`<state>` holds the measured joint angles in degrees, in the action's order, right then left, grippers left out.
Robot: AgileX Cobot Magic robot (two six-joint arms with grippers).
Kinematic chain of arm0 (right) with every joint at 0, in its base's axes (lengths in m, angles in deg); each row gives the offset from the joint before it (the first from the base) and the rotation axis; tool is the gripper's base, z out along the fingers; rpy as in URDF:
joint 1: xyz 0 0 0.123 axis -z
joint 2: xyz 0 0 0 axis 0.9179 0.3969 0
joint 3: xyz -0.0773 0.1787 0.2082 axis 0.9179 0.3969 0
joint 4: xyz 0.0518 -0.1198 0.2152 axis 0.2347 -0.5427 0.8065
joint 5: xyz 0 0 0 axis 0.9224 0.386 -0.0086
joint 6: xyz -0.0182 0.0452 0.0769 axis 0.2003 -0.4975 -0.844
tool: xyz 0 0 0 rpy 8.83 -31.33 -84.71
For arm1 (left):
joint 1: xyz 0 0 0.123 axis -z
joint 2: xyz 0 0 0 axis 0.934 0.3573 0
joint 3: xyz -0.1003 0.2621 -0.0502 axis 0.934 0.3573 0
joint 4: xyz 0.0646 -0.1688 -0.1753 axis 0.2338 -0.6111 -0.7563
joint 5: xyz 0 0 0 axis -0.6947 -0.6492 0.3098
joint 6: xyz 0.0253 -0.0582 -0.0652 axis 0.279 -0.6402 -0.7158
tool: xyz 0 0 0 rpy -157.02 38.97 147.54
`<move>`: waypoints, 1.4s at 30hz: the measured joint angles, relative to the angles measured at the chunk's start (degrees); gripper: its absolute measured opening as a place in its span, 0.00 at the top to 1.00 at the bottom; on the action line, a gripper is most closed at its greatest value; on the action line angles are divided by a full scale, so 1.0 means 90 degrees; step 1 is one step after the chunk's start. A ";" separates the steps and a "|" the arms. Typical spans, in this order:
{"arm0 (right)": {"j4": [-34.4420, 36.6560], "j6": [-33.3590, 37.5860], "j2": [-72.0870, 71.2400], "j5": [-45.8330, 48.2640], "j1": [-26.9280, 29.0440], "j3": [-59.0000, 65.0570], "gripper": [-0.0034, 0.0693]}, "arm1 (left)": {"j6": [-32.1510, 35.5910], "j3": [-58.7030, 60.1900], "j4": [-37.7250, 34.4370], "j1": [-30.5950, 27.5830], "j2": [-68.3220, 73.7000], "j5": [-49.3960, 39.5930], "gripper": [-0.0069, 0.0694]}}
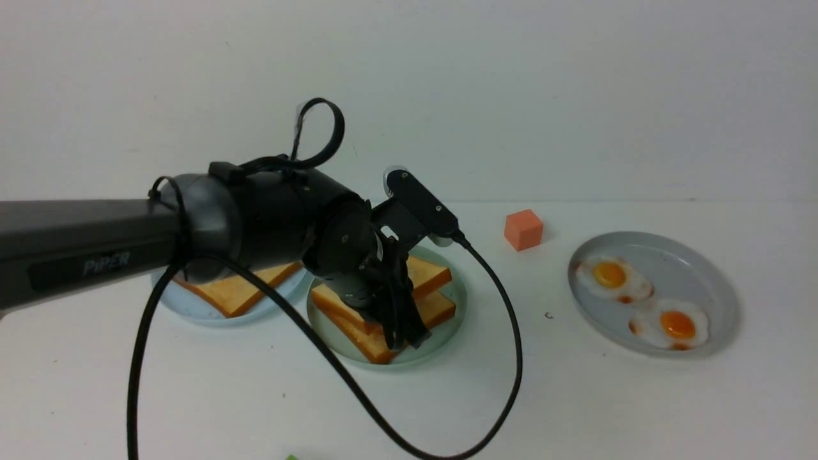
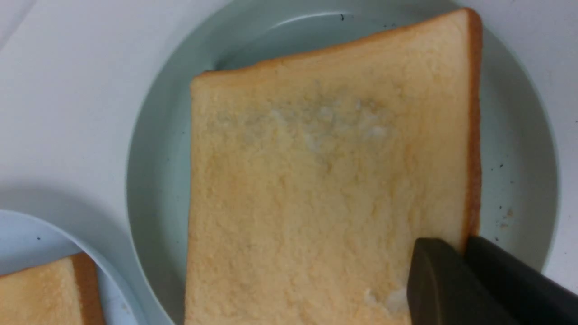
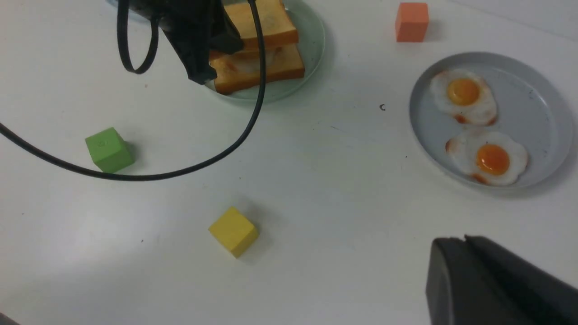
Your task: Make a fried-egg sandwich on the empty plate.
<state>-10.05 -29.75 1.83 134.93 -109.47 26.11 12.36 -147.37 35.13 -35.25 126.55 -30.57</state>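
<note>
Two toast slices are stacked on the mint-green plate point(image 1: 442, 337) at the middle of the counter point(image 1: 575, 396). A white sliver, apparently the fried egg point(image 3: 251, 63), shows between them in the right wrist view. The left hand point(image 1: 409, 333) is clenched on the crust edge of the top slice point(image 2: 325, 171) near a corner, one finger lying over the crumb face and the other outside the crust. The right hand point(image 3: 463, 246) hangs above bare counter, fingers pressed together and grasping nothing. Judged from this layout, the step in hand is seating and letting go of the top slice. It sits offset toward the far side of the lower slice point(image 3: 271, 67). A good finish would therefore bring the edges into line first and lower the gripped edge until it rests flat. The fingers should then part only a little and draw away upward rather than sideways, since a sideways pull could drag the slice or push the egg out. Because the grip is at one edge only, the far side probably bears on the egg and may pivot. Two spare eggs lie on the grey plate point(image 1: 719, 276) well to the right. A lone toast slice point(image 1: 230, 295) lies on the pale blue plate point(image 1: 188, 312) just beside the mint-green one. Neither needs touching.
</note>
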 joint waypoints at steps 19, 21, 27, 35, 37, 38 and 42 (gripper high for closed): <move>0.0000 0.0000 0.0000 -0.0050 0.0000 0.0000 0.87 | 0.0014 0.0000 -0.0090 0.0006 0.0182 0.0025 0.51; 0.0000 0.0000 0.0000 -0.0050 0.0000 0.0000 0.87 | 0.0014 0.0000 -0.0144 0.0006 0.0145 -0.0009 0.50; 0.0000 0.0000 0.0000 -0.0055 0.0000 0.0000 0.86 | 0.0014 0.0000 -0.0544 0.0006 -0.0224 -0.0070 0.50; 0.0000 0.0000 0.0000 -0.0195 0.0000 0.0000 0.86 | 0.0014 0.0000 -0.1193 0.0019 -0.1535 -0.0424 0.55; 0.0000 0.0000 0.0000 -0.0195 0.0000 0.0000 0.86 | 0.0014 0.0000 -0.1249 0.0034 -0.1845 -0.0454 0.59; 0.0000 0.0000 0.0000 -0.0204 0.0000 0.0000 0.86 | 0.0014 0.0000 -0.1395 0.0054 -0.2413 -0.0501 0.66; 0.0000 0.0000 0.0000 -0.0219 0.0000 0.0000 0.86 | 0.0001 0.0118 -0.1650 0.0060 -0.3936 -0.0550 0.89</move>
<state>-10.05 -29.75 1.83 132.95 -109.47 26.11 12.37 -146.32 20.28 -34.71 91.13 -35.52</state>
